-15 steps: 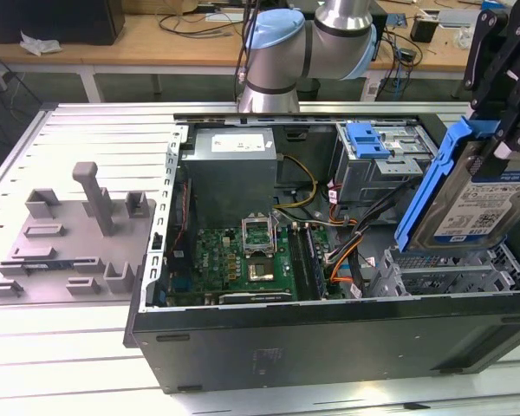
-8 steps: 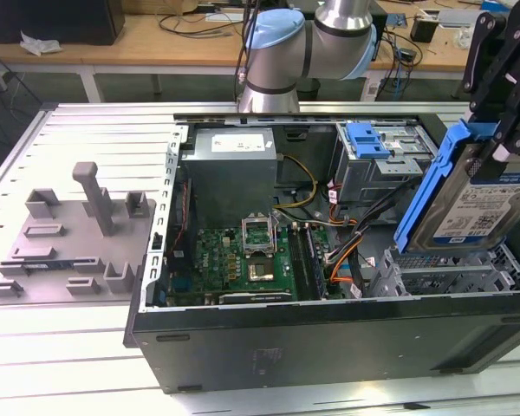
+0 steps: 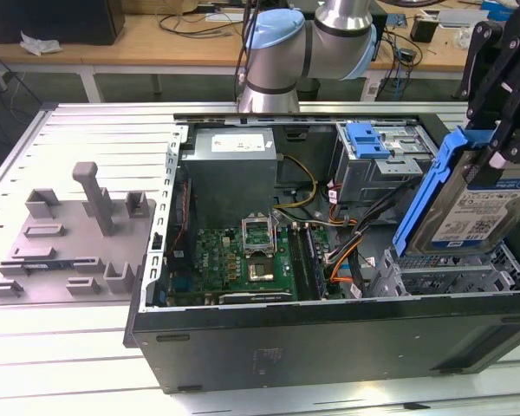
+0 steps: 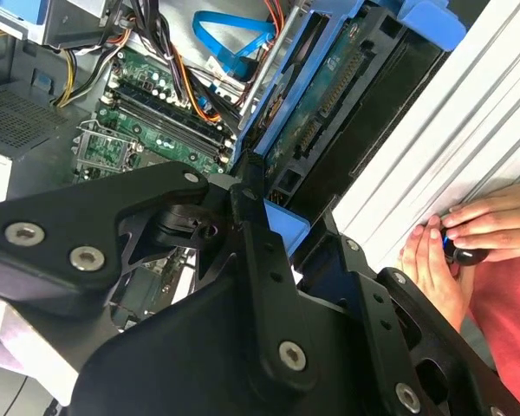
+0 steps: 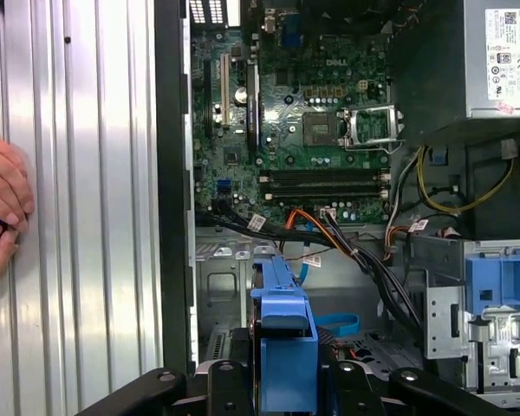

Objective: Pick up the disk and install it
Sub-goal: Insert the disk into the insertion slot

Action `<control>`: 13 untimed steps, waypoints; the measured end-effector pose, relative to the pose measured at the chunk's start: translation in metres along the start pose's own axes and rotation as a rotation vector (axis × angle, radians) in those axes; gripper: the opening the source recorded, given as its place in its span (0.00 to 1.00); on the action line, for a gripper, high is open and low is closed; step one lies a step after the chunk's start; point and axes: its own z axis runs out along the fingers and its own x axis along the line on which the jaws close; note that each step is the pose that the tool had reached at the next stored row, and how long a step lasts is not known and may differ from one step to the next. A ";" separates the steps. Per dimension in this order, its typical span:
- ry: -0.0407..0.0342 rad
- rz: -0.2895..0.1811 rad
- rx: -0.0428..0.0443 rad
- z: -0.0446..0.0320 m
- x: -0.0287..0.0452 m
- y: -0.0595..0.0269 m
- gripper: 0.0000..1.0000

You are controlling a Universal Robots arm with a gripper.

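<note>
The disk (image 3: 477,208), a silver-grey drive with a blue-and-white label in a blue carrier bracket, hangs tilted on edge at the exterior view's right. It is above the lower metal drive bay (image 3: 451,276) of the open computer case. My gripper (image 3: 500,149) is shut on its upper end, black fingers on either side. In the first wrist view the blue carrier (image 5: 286,342) runs out from between the fingers of the gripper (image 5: 286,386) toward the bay. The second wrist view shows the disk (image 4: 329,104) edge-on past the gripper (image 4: 277,227).
The open case (image 3: 329,329) holds a motherboard (image 3: 243,256), a power supply (image 3: 230,165) and loose cables (image 3: 342,230). A blue latch (image 3: 367,139) tops the upper drive cage. A grey fixture plate (image 3: 69,243) lies at the exterior view's left. A person's hands (image 4: 455,243) (image 5: 0,208) rest on the ribbed table.
</note>
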 end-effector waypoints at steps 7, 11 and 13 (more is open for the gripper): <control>0.0000 0.000 0.0000 0.0048 0.0002 -0.0014 0.36; 0.0000 0.000 0.0000 0.0064 0.0005 -0.0016 0.36; 0.0000 0.000 0.0000 0.0074 0.0008 -0.0017 0.36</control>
